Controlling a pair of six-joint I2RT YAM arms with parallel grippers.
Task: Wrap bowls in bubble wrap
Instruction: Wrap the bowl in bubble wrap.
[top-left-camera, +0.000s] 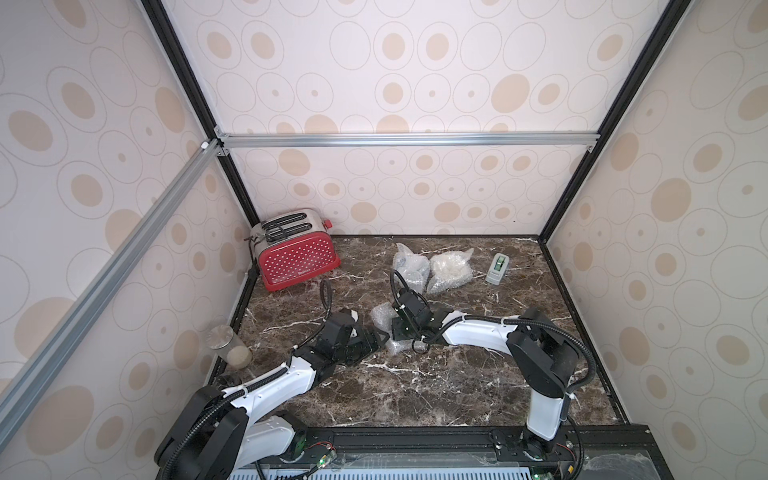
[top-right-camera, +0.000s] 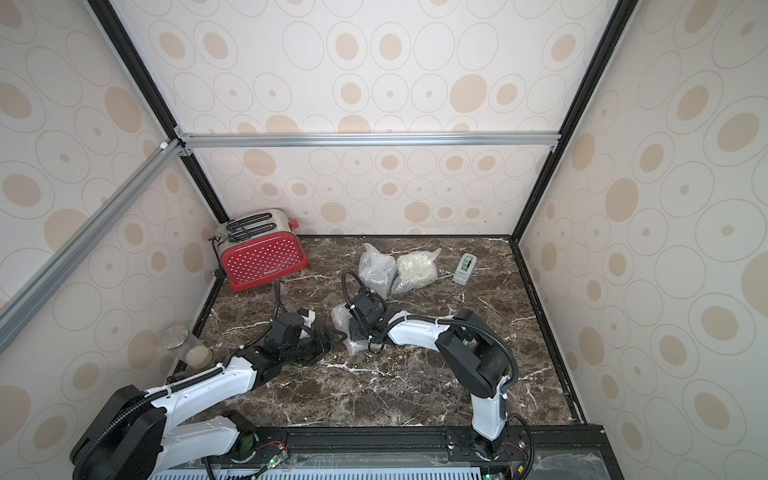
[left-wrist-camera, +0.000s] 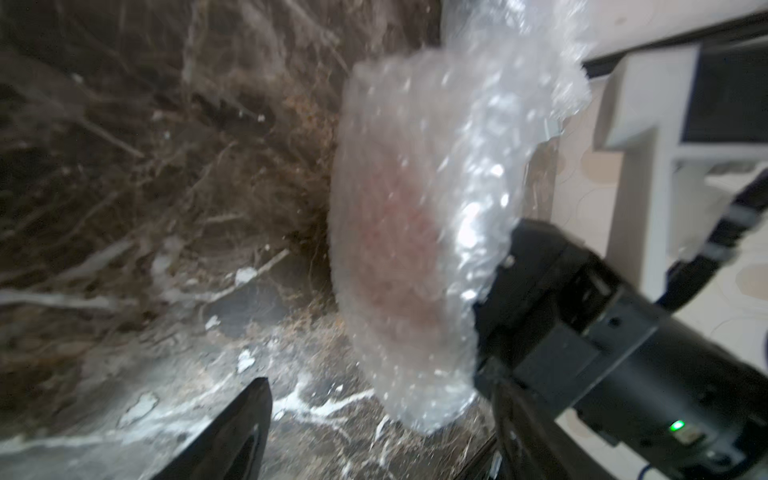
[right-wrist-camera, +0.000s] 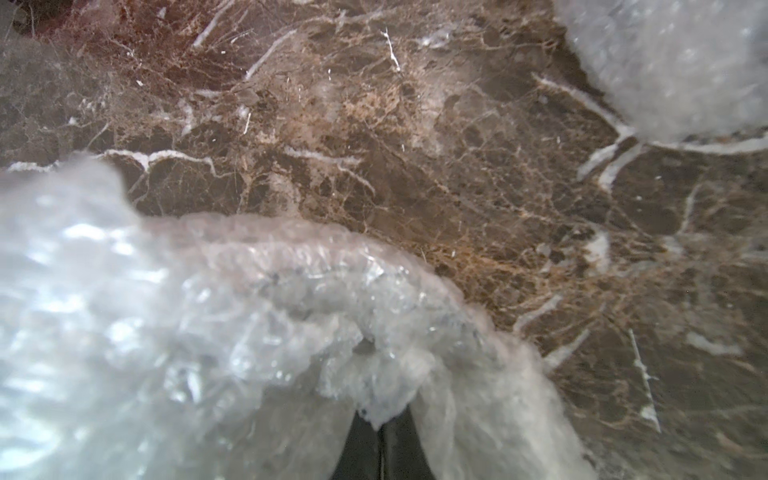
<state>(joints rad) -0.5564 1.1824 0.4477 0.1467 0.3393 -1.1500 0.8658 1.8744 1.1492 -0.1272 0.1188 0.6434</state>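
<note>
The third bundle of bubble wrap (top-left-camera: 381, 316) sits mid-table, nearer you than the two finished bundles (top-left-camera: 449, 268). Your right gripper (right-wrist-camera: 380, 424) is clenched on a fold of it. Your left gripper (top-right-camera: 334, 337), just to its left, stands released. On one pinch, the loose wrap may spring open, or the bowl may slip out if you lift.

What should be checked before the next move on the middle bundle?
1. Right gripper shut on wrap: ok.
2. Left gripper open: ok.
3. Middle bundle sealed all round: cannot tell, too blurred and partly hidden.
4. Grey bundle and white bundle at back, wrapped: ok.
5. Tape dispenser standing, untouched: ok.
</note>
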